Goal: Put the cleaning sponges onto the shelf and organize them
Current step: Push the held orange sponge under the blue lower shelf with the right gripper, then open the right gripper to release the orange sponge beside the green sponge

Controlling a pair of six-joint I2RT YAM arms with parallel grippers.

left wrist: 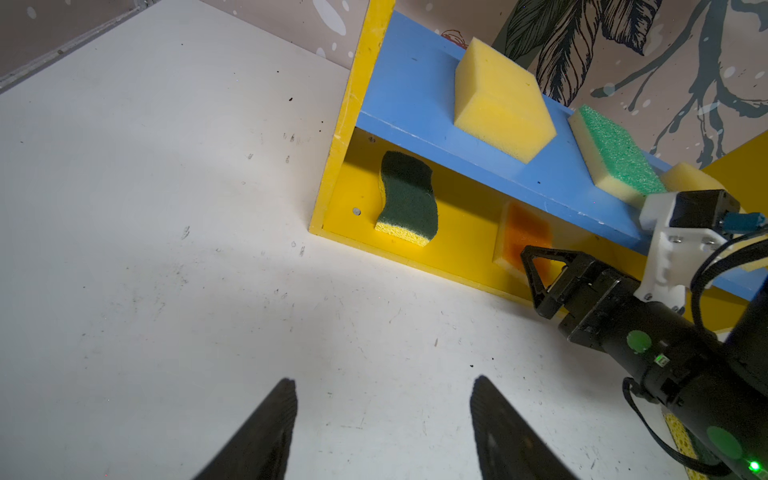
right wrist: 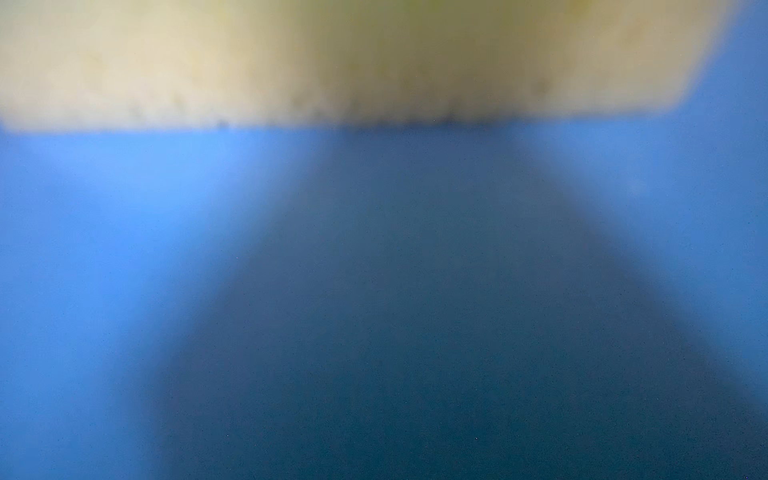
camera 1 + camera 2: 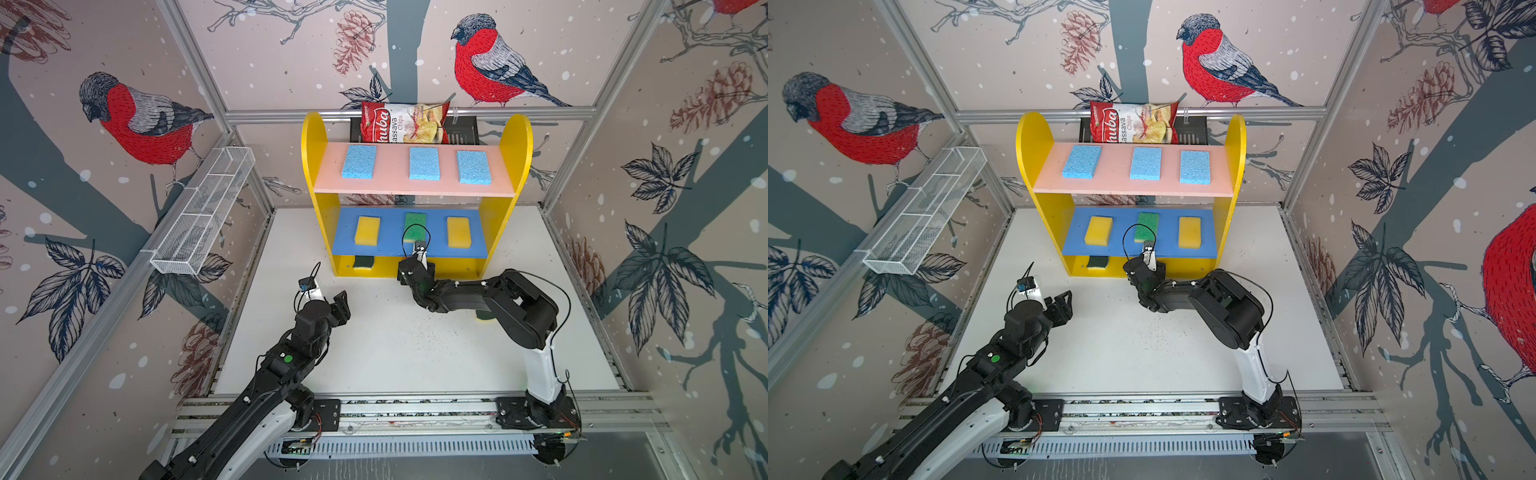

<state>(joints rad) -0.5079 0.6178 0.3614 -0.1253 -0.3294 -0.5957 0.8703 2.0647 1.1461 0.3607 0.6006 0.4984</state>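
Beneath right arm [image 3: 519,305], half-hidden sponge [image 3: 484,319].

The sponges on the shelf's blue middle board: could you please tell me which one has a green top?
The green-topped rectangular sponge in the middle; the left yellow foam sponge and right yellow foam sponge are plain.

I see 3 light blue sponges [image 3: 424,163] of coarse porous foam, shelf [image 3: 415,189] painted smooth matt, worktop [image 3: 415,345] scuffed matt white, chips bag [image 3: 403,122] glossy
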